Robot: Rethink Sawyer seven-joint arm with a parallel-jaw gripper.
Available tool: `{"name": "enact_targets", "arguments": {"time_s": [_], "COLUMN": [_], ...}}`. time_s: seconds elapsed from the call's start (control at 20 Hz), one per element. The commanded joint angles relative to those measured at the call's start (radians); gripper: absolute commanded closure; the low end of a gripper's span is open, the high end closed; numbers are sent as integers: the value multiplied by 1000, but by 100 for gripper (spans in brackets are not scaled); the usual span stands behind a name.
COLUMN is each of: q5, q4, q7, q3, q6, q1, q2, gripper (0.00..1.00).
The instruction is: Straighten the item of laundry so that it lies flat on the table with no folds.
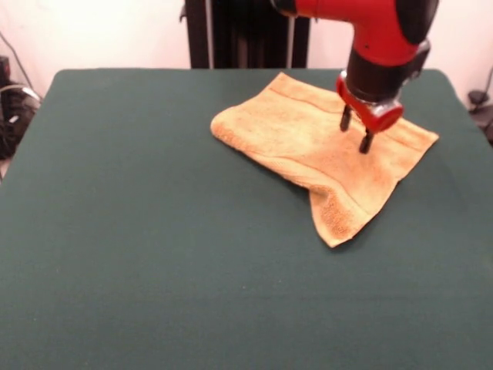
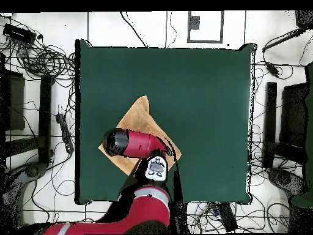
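Note:
The orange-tan towel (image 1: pixel 323 146) lies on the dark green table (image 1: pixel 154 231) at its far right in the front view. Its near edge is folded over, ending in a doubled flap that points toward the camera, with a band stripe across it. My gripper (image 1: pixel 355 129) hangs just above the towel's right part, its two dark fingers (image 1: pixel 346 118) spread apart and empty. In the overhead view the towel (image 2: pixel 139 119) shows as a diamond near the table's lower left, with the red arm (image 2: pixel 137 142) covering its lower part and hiding the gripper.
The table's (image 2: pixel 202 110) right edge is close to the towel in the front view. The black pedestal (image 1: pixel 246 35) stands behind the far edge. Cables and equipment (image 2: pixel 43 61) lie on the floor around the table.

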Motion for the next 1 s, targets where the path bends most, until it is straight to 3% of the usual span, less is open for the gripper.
{"name": "enact_targets", "arguments": {"time_s": [0.05,0.2,0.6,1.0], "q5": [162,193,340,358], "q4": [12,32,100,126], "q7": [400,398,433,264], "q3": [-10,-22,43,122], "q6": [114,183,129,-112], "q1": [133,149,176,121], "q2": [9,-46,-46,43], "gripper": [0,0,0,0]}}
